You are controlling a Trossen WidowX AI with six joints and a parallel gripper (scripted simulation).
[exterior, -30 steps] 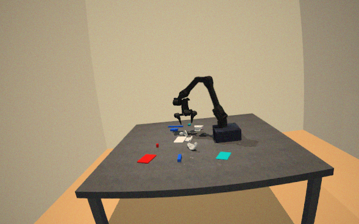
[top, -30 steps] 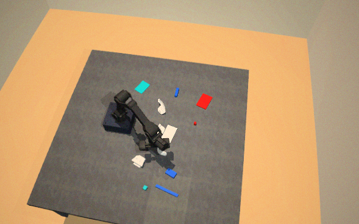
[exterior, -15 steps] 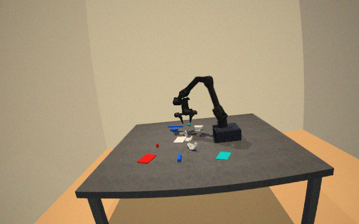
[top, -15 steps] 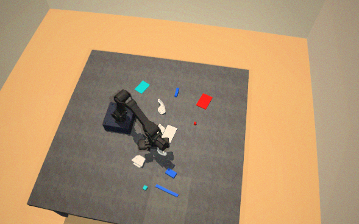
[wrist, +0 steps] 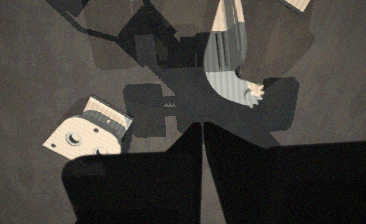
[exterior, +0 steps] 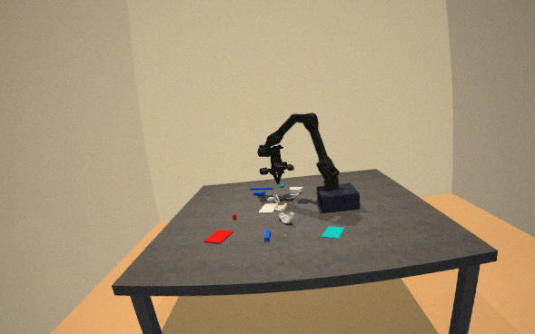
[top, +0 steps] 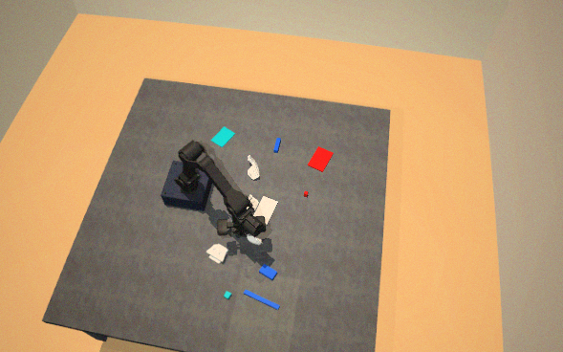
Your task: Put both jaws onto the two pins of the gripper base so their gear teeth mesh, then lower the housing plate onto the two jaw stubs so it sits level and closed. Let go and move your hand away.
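The gripper (top: 246,231) (exterior: 278,182) (wrist: 201,129) is clenched on nothing, its fingertips together above the tabletop (top: 341,268) (exterior: 370,254) (wrist: 14,65). Beneath and near it lies a toothed white jaw (top: 254,240) (wrist: 226,75), off any pins. To one side sits a white piece with round holes (top: 217,253) (exterior: 295,191) (wrist: 79,137). Near the gripper's other side is a flat white rectangle (top: 267,209) (exterior: 267,208); beyond lies another curved white part (top: 253,170) (exterior: 286,219). Farther out are a red panel (top: 320,159) (exterior: 219,237) and a turquoise panel (top: 223,137) (exterior: 333,232), both lying flat.
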